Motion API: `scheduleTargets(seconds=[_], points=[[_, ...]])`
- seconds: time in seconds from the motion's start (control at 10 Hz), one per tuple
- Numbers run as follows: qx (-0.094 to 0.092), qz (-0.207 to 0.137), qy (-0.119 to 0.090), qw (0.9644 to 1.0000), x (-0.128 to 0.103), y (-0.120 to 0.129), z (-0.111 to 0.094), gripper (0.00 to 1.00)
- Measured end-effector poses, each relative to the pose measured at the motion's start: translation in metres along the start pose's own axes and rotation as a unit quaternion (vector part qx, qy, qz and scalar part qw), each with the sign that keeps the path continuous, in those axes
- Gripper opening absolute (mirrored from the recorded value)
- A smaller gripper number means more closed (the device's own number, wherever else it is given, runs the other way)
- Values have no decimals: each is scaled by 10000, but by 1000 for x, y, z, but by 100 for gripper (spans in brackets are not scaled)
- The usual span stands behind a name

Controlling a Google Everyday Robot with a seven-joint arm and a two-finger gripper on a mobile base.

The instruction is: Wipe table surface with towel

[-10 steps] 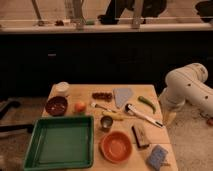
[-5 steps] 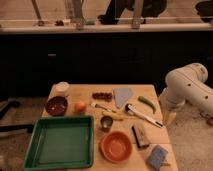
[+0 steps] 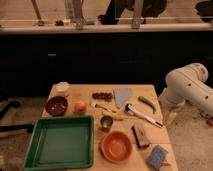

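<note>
The pale gripper (image 3: 170,119) is seen hanging low at the end of the big white robot arm (image 3: 186,87), just off the right edge of the light tan wooden table surface (image 3: 75,93); it is spread open and nothing is held in it; nearest to it on the table a long green vegetable (image 3: 146,103) is laid, and a long white-handled tool (image 3: 143,115) is laid just below that; the small flat grey-blue towel (image 3: 122,96) is found further left, near the far edge, lying flat and well apart from the gripper; a dark brown lumpy thing (image 3: 101,95) is laid just beside the towel; a small metal cup (image 3: 106,122) is set near the middle; a round orange bowl (image 3: 116,146) and a bright blue sponge pad (image 3: 158,156) are placed at the near edge; a green rectangular tray (image 3: 35,145) is set at the near left; a dark red bowl (image 3: 56,105) is placed behind the tray.
</note>
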Motion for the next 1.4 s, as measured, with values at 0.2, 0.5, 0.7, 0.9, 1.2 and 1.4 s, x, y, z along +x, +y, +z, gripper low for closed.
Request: scheduleTargets(seconds=[0.2, 0.5, 0.7, 0.9, 1.2, 1.4], points=[[1, 0, -1, 10000, 0, 0, 0, 80], [9, -1, -6, 10000, 1, 0, 0, 80], [99, 131, -247, 9996, 3, -3, -1, 80], [197, 256, -519, 9981, -8, -10, 0, 80], [239, 291, -605, 9975, -34, -18, 2, 80], [262, 201, -567, 9978, -57, -27, 4, 80]])
